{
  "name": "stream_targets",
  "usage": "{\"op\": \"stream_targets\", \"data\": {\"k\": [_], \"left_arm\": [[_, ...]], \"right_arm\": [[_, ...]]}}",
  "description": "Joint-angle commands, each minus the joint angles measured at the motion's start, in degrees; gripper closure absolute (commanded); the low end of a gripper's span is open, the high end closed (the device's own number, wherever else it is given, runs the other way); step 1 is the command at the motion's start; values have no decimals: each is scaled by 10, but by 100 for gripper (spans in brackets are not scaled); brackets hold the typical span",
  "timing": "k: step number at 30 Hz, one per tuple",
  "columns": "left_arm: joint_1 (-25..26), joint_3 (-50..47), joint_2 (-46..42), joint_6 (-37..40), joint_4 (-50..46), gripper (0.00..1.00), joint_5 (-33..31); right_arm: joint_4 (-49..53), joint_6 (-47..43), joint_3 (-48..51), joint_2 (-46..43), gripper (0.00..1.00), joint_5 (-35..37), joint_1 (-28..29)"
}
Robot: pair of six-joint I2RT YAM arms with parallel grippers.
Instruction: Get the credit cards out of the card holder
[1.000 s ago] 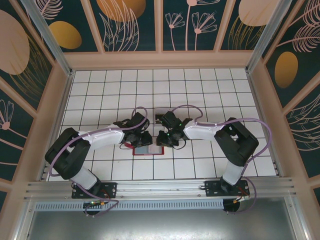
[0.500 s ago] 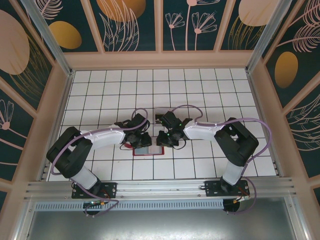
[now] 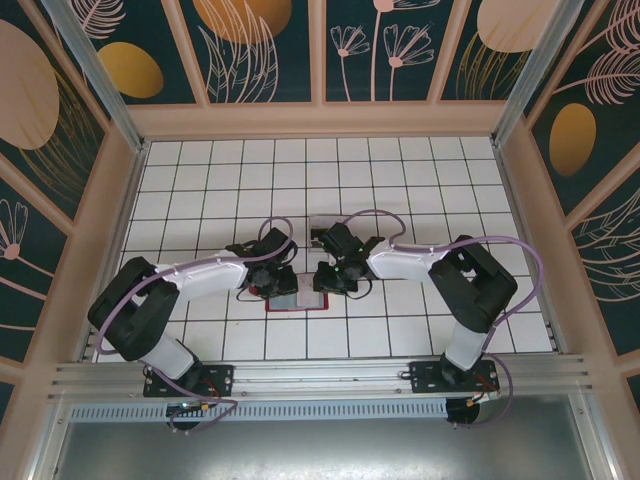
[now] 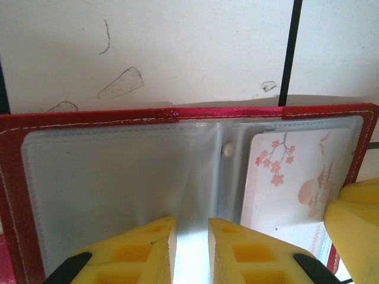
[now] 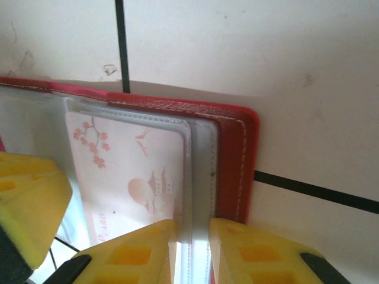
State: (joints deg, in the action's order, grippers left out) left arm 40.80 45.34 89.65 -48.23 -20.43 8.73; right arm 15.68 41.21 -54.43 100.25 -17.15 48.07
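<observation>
The red card holder (image 3: 297, 301) lies open on the tiles between both arms, with clear sleeves inside (image 4: 118, 177). One credit card (image 4: 290, 177), white with pink blossoms and a pagoda, sits in the right-hand sleeve (image 5: 130, 171). My left gripper (image 4: 192, 228) is part open over a clear sleeve near the holder's middle fold (image 3: 283, 283). My right gripper (image 5: 192, 228) is part open over the sleeve edge next to the red right border (image 5: 234, 154), at the holder's right side (image 3: 325, 280). The holder's near part is hidden under the fingers.
A yellow finger of the right gripper (image 4: 355, 219) pokes in beside the card; a left finger (image 5: 26, 201) shows at the card's other side. White tiled table (image 3: 400, 180) stretches behind and to both sides, walled by a wooden frame (image 3: 320, 118).
The left arm's wrist and elbow have shifted slightly left. The holder and the right arm stay where they were.
</observation>
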Motion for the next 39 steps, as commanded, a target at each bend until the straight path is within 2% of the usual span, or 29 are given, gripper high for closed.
{"op": "stream_targets", "data": {"k": [1, 9, 23, 33, 39], "left_arm": [[-4, 1, -24, -5, -3, 78, 9], [-4, -7, -15, -25, 72, 77, 80], [-4, 12, 38, -8, 88, 77, 99], [-3, 24, 61, 0, 93, 73, 113], [-4, 27, 66, 8, 71, 69, 97]], "right_arm": [[62, -16, 11, 0, 76, 47, -13], [71, -29, 20, -18, 78, 50, -35], [71, -33, 15, -13, 81, 42, -35], [73, -33, 15, -14, 81, 43, -35], [72, -33, 16, -14, 81, 43, -35]]}}
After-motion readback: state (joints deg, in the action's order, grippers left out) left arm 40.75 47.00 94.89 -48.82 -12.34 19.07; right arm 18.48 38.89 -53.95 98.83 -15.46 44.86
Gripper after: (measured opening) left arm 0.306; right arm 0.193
